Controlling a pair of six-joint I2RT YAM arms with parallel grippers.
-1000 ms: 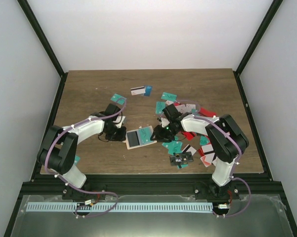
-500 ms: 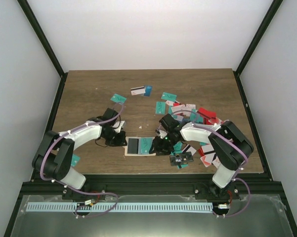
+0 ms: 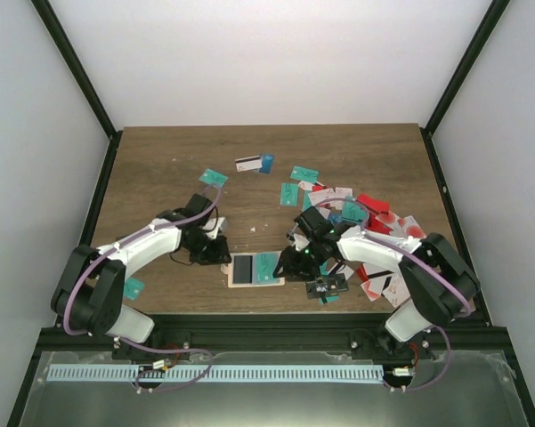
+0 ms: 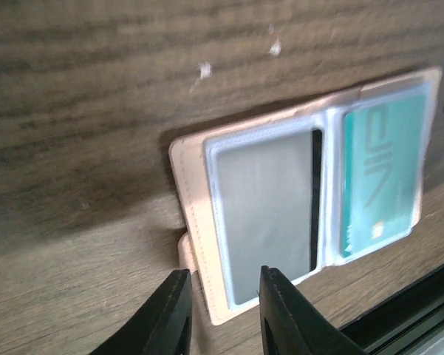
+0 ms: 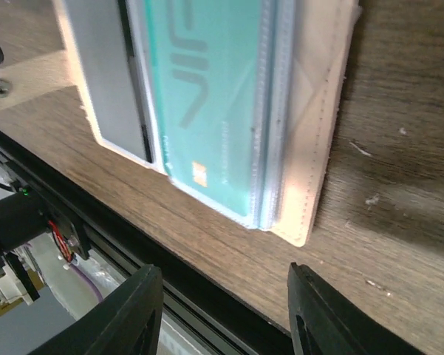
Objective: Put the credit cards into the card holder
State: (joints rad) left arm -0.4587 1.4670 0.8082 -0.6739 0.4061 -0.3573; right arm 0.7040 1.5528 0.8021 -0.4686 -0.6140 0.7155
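Here the card holder (image 4: 188, 222) lies open, teal card (image 4: 380, 185) inside

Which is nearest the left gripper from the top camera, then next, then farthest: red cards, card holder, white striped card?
1. The card holder, just right of the left gripper.
2. The white striped card, toward the back.
3. The red cards, far right.

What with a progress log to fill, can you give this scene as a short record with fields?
holder: tan folding card holder, open flat near front edge of wooden table
sleeves: teal plastic card in one; other looks grey
left claw: parted over holder's corner
right claw: open, empty
loose: coloured plastic cards scattered right of holder
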